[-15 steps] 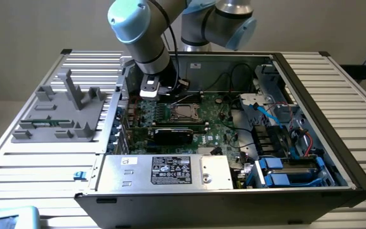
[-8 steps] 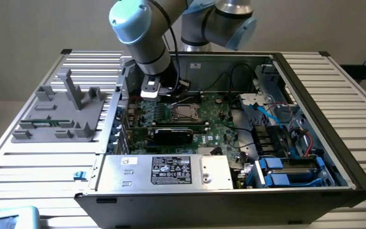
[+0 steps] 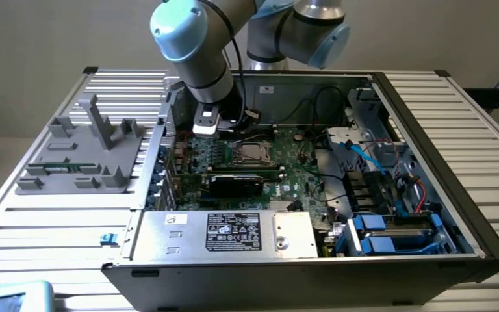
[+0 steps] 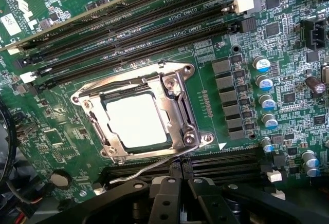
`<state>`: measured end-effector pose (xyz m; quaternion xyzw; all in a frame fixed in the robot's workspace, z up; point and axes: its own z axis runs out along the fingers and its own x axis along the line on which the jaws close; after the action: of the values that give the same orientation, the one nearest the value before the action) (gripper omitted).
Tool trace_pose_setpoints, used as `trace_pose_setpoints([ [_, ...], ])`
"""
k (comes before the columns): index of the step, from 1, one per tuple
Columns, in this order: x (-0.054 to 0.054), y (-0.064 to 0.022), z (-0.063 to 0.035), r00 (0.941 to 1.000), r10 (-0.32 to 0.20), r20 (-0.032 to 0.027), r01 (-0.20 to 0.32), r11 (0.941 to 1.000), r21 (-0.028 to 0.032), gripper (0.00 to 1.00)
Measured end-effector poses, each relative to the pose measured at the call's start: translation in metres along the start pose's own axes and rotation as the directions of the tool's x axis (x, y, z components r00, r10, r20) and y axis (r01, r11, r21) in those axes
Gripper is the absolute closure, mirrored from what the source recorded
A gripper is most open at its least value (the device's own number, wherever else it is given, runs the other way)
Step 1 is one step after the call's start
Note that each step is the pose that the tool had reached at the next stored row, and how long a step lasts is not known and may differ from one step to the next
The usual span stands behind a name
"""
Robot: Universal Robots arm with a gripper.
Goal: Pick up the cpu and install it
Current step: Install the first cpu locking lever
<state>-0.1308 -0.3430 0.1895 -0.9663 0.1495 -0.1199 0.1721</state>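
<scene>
The cpu (image 4: 136,121) lies flat in its socket on the motherboard (image 4: 51,136), its bright metal top showing inside the steel load frame (image 4: 177,106). In the exterior view the socket (image 3: 254,153) sits about mid-board inside the open computer case (image 3: 457,214).

The hand (image 4: 182,175) hangs just beside the socket, fingers drawn together and gripping nothing. From outside, the hand (image 3: 206,127) is over the board behind the socket, nearer the case's far wall.

A thin retention lever (image 4: 149,170) runs along the socket edge nearest the hand, between the fingertips and the frame. Four empty memory slots (image 4: 128,23) line the socket's opposite side, and a row of capacitors (image 4: 264,88) stands a little way off another edge.

Nearer the camera than the socket, a black expansion card (image 3: 236,184) stands on edge, then the silver power supply (image 3: 223,234). Cables and blue drive bays (image 3: 379,234) crowd the exterior view's right. The space straight above the socket is open. A grey fixture (image 3: 85,153) sits on the slatted desk (image 3: 483,130), outside the case on the left.
</scene>
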Motion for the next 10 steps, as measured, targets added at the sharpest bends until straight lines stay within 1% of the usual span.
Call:
trace_pose_setpoints([
  [10,0.001,0.0007,0.0022,1.0,0.005,-0.0018,-0.005,1.0,-0.0006,0.89],
])
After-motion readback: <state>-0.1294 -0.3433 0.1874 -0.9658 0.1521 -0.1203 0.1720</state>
